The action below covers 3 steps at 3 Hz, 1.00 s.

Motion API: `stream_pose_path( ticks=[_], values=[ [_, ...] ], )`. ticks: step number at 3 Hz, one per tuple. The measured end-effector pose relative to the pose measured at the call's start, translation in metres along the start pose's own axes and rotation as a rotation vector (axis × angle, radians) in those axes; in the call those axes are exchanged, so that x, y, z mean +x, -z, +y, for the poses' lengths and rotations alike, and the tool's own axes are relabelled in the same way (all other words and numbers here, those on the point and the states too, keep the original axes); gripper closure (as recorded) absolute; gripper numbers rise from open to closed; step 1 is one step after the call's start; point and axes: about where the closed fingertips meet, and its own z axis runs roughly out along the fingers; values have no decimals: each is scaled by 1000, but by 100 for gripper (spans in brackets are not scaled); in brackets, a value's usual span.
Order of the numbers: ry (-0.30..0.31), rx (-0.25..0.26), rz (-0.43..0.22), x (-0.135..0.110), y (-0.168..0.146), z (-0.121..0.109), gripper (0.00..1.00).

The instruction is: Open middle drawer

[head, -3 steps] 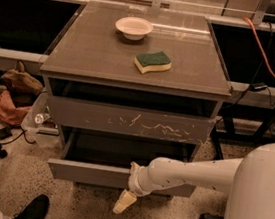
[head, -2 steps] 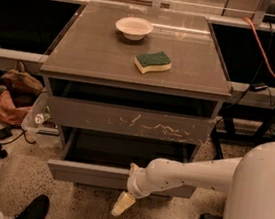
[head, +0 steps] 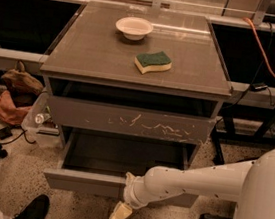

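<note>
Low and nearest of all, the gripper [head: 118, 216] hung pointing at the floor just below the front of the middle drawer [head: 82, 181]. It was fully open, and nothing showed in its hold. A dark shoe [head: 33, 210] lay near on the left, so a sideways sweep could have struck it. The drawer stood drawn well out of the cabinet, its dark inside showing, so the task looked largely done. The pale arm [head: 193, 182] crossed its right half, and I judged the main risk to be a lift or a push toward the cabinet catching the lower lip and driving the drawer shut again. Above and behind it sat the scratched front [head: 101, 117]. Farther still, a jolt might have shifted the sponge [head: 153, 62] and bowl [head: 133, 27].
</note>
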Motion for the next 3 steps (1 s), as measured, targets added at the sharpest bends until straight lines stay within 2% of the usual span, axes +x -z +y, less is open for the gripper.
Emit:
stream_pose_path(
  ticks=[1, 2, 3],
  values=[
    [-12, -44, -19, 2, -8, 12, 0],
    [-12, -45, -19, 0, -5, 12, 0],
    [-57, -103, -11, -5, 13, 47, 0]
  ],
)
